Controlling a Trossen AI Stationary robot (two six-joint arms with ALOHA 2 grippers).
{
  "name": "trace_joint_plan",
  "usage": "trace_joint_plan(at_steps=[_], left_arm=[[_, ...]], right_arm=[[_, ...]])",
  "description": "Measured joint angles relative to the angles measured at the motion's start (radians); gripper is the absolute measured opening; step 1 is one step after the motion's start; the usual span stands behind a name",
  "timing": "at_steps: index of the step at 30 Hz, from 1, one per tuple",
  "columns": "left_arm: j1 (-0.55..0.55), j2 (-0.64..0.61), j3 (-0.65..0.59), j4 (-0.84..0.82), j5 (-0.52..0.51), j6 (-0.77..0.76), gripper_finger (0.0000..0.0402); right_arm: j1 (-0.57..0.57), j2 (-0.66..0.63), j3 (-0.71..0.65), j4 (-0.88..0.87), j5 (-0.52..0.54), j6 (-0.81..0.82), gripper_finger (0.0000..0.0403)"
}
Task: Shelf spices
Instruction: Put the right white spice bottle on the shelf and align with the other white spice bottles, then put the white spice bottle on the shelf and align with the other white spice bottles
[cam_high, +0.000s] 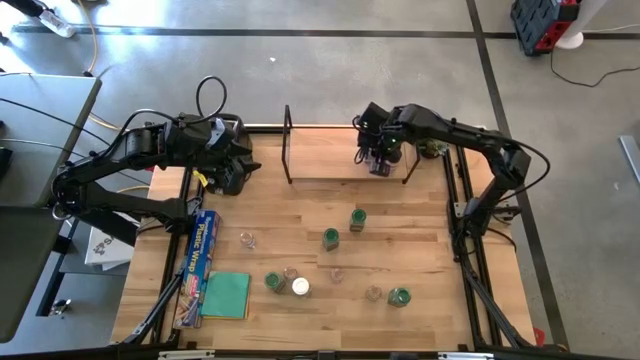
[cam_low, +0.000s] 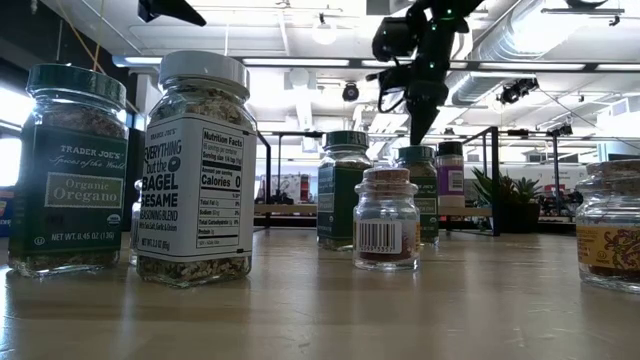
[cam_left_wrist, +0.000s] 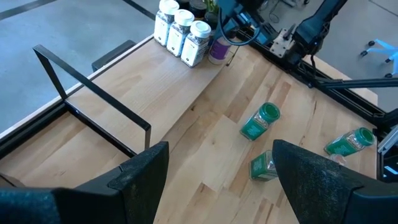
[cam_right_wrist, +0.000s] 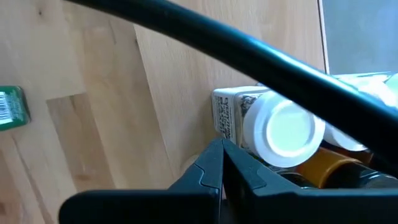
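The shelf (cam_high: 340, 152), a light board with black end frames, stands at the table's far edge. A few white-lidded spice jars (cam_left_wrist: 183, 28) and a purple one (cam_left_wrist: 217, 50) stand on its right end. More spices stand or lie loose on the table, among them green-lidded ones (cam_high: 330, 238) and, close in the low view, oregano (cam_low: 75, 170) and bagel-seasoning (cam_low: 197, 170) jars. My right gripper (cam_right_wrist: 222, 163) is shut, pointing steeply down beside the shelved jars (cam_high: 380, 160). My left gripper (cam_left_wrist: 217, 174) waits open above the table's far left (cam_high: 235, 175), holding nothing. My right gripper's shut fingertips (cam_right_wrist: 214, 158) stand right against the side of a white-lidded jar (cam_right_wrist: 233, 121) on the shelf, coming from above. I cannot tell whether they touch it.
A plastic-wrap box (cam_high: 200, 262) and a green pad (cam_high: 228, 295) lie at the near left. A small potted plant (cam_high: 432, 150) stands beside the shelf's right end. A black bar (cam_right_wrist: 249, 46) crosses the right wrist view above the jars. Bare board shows on the shelf's left half (cam_left_wrist: 124, 87).
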Motion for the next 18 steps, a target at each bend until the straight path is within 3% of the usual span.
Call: trace_joint_plan(at_steps=[6,9,14,18], left_arm=[[0.0,0.0,0.0,0.0,0.002,-0.001,0.0282],[0.0,0.0,0.0,0.0,0.002,-0.001,0.0282],[0.0,0.0,0.0,0.0,0.002,0.022,0.0282],[0.0,0.0,0.0,-0.001,0.002,0.069,0.0282]], right_arm=[[0.042,-0.037,0.038,-0.03,-0.005,0.082,0.0],[0.105,-0.057,0.089,-0.016,-0.059,0.171,0.0],[0.251,-0.079,0.119,0.144,-0.167,0.351,0.0],[0.361,-0.075,0.118,0.306,-0.173,0.507,0.0]])
